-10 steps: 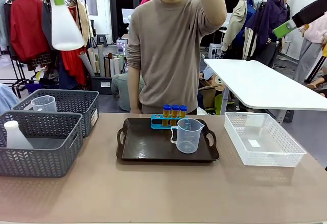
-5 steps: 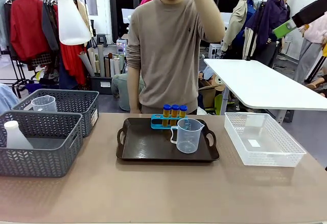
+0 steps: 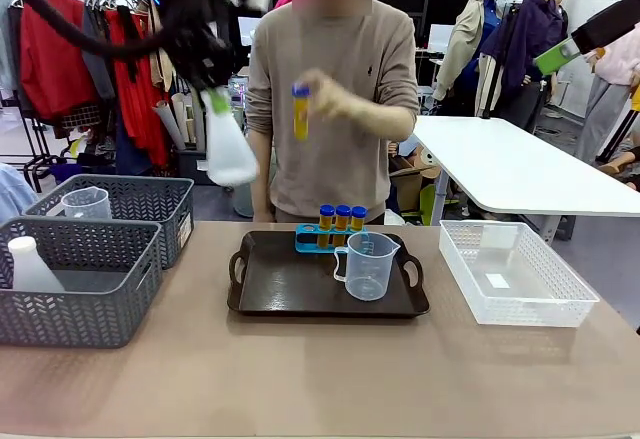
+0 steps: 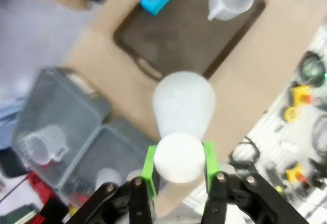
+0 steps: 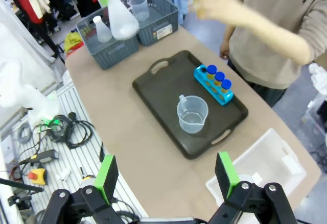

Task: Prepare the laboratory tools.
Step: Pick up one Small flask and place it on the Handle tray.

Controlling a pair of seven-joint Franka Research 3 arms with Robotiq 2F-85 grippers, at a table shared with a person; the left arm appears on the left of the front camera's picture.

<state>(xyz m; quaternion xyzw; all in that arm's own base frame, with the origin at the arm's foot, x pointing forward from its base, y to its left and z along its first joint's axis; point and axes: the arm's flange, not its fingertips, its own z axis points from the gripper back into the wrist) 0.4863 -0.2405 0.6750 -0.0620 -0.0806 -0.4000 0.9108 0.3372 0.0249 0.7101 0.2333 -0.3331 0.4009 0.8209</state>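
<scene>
Tabletop bare along near edge, gaps either side of tray. Grey baskets at left, white basket at right. Rack and beaker on tray. Hand with tube raised above rack. Flask aloft near tray's left end, clamped at neck by left gripper. Right gripper spread wide, holding nothing, high above table.

Front level, 2 wrists overhead — tray seemingly shared.

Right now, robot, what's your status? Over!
Left jaws shut on conical flask, in the air by the black tray. Right jaws open, empty. Person's hand holds a blue-capped amber tube up, well clear of the blue rack.
</scene>
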